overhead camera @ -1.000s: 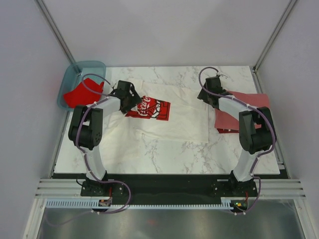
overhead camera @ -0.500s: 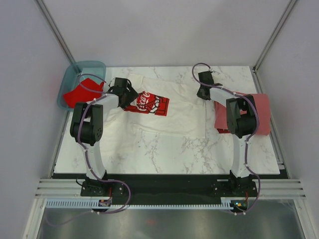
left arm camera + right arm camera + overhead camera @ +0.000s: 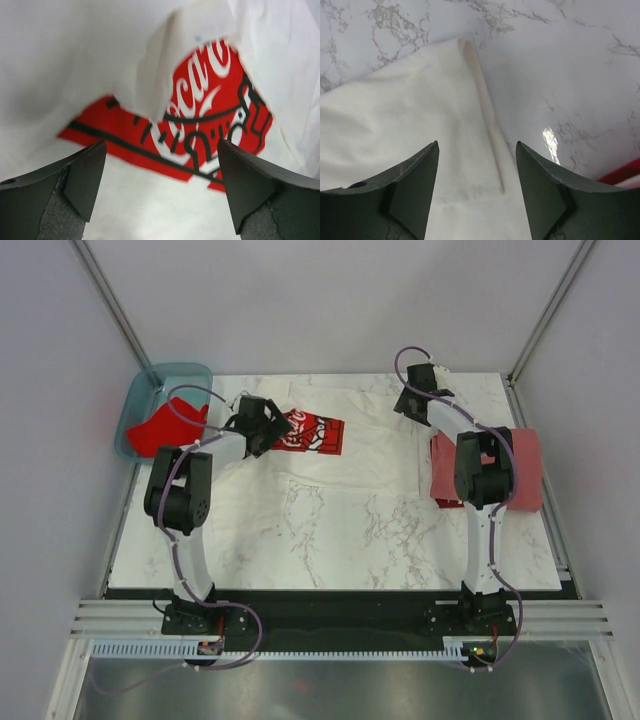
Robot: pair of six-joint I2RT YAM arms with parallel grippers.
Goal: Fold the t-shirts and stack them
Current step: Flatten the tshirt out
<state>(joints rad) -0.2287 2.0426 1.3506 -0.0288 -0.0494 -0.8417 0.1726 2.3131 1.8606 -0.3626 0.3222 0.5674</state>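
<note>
Fingers (image 3: 75, 185) of the left gripper (image 3: 161, 150) stand wide apart and grasp nothing. Between them I see only the white shirt (image 3: 350, 465) below, with its red-and-black print (image 3: 200, 125). A loose flap (image 3: 155, 85) of white cloth lies over the upper left part of this print. The right gripper (image 3: 477, 150) is released too; nothing is pinched between its jaws.

The white shirt lies spread on the table (image 3: 250, 560), in the middle, between the two arms. I judge that its long side runs from left to right in the top view. The print is at the far left part, just beside the left gripper, so that arm is the nearer one for this end. The right gripper hovers over the far right corner. In its wrist view the rolled edge (image 3: 485, 115) of the shirt runs away from the camera and passes through the gap, closer to the right finger. Cloth is on the left of the edge, bare table on the right.

The brick-red shirt (image 3: 525, 475) lies at the right side of the table, partly under the right arm. The bright red shirt (image 3: 155, 432) is in the tub (image 3: 180, 370) at the far left corner.

I think the next move is to leave both far ends and bring the grippers toward the front.
</note>
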